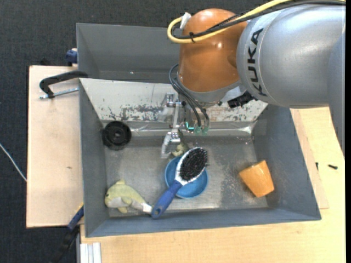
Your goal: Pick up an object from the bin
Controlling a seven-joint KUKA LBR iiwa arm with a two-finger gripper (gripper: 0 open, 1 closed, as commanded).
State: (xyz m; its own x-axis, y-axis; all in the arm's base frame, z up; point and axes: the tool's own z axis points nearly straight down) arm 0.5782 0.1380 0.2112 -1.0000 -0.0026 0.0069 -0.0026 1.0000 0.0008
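Observation:
My gripper (171, 141) hangs below the arm's wrist near the middle of the bin, toward the back wall. Its tip sits just above and to the left of the head of a blue hairbrush (189, 167) with black bristles. The brush lies slanted, with its handle pointing to the front left. The brush head rests on a round blue dish (193, 188). A small pale greenish thing (184, 146) lies right beside the gripper's tip. I see nothing held in the gripper.
A black round cap-like thing (116, 134) lies at the left by the back wall. A yellowish soft toy (123, 196) lies in the front left corner, next to the brush handle. An orange cup (257, 178) lies on its side at the right.

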